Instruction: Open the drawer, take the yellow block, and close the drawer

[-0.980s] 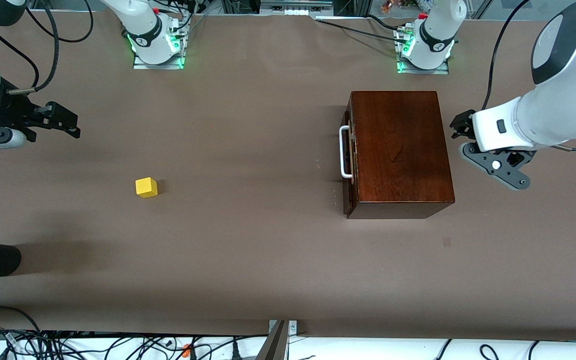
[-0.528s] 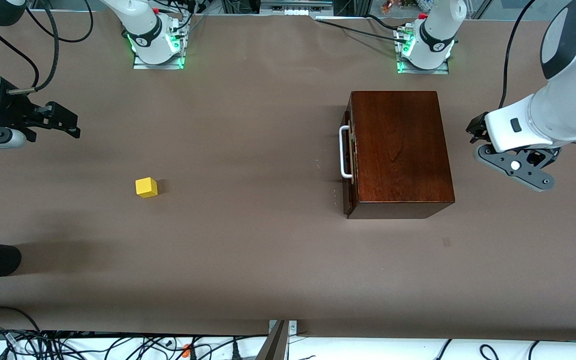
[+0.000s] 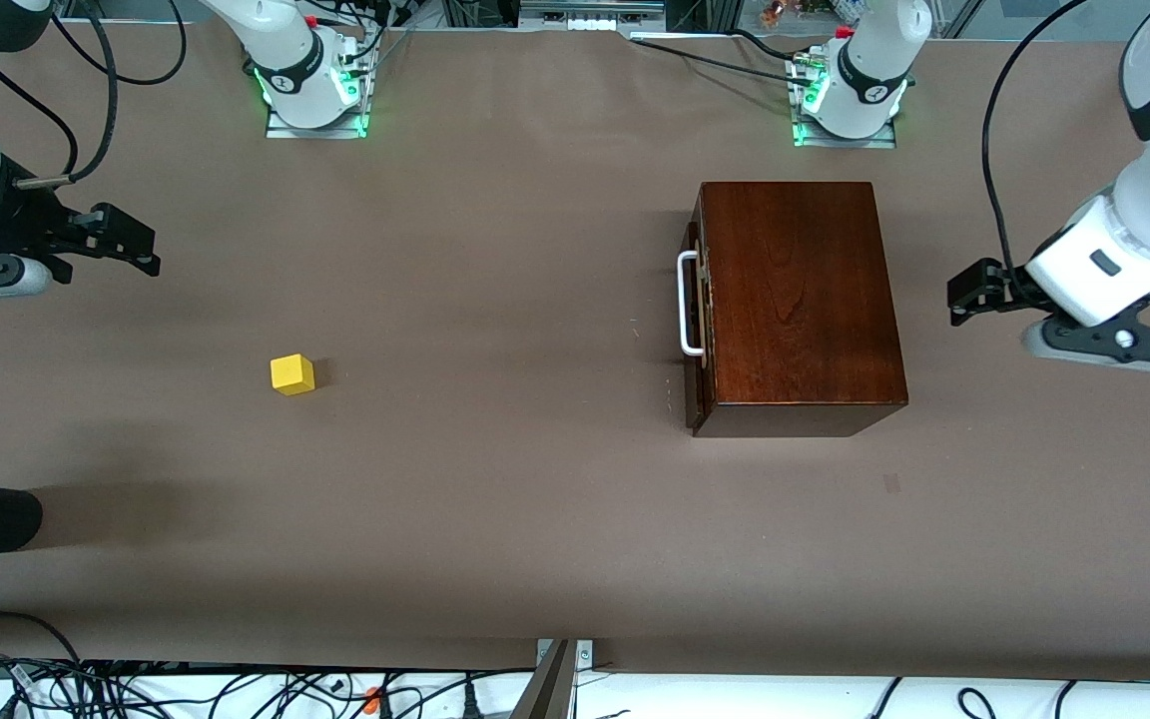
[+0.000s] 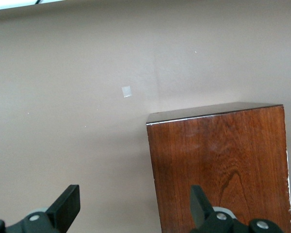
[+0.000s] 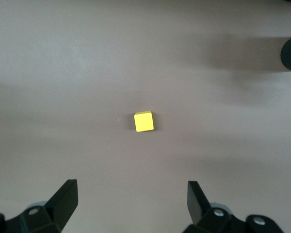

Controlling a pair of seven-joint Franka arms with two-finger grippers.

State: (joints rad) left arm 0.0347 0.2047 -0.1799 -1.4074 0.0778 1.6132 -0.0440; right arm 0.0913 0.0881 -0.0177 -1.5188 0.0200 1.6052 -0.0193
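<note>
Dark reddish-brown wood makes up the rectangular box [image 3: 795, 300] that sits on the brown tabletop [image 3: 495, 499] toward the left arm's end. Its drawer [image 3: 697, 305] is pushed in, the dark front flush with the box, and the white U-shaped bar handle [image 3: 687, 304] sticks out from that front, facing the right arm's end of the tabletop. The box's polished top and one corner also show in the left wrist view [image 4: 223, 165], with a small pale mark [image 4: 126, 91] on the tabletop near it.

The small bright yellow cube-shaped block [image 3: 292, 374] lies on the bare tabletop, well apart from the box, toward the right arm's end and slightly nearer to the front camera than the handle. It is outside the drawer and nothing touches it.

The left gripper [image 3: 969, 292] hangs over the tabletop beside the box, on the side away from the handle, not touching it. In its wrist view the two black fingers [image 4: 68, 206] stand spread wide with nothing between them.

The right gripper [image 3: 131, 243] hangs over the tabletop at the right arm's end, well apart from the box, and that arm waits. Its fingers [image 5: 68, 196] are likewise spread apart and empty, and the yellow block [image 5: 144, 121] lies ahead of them in the right wrist view
</note>
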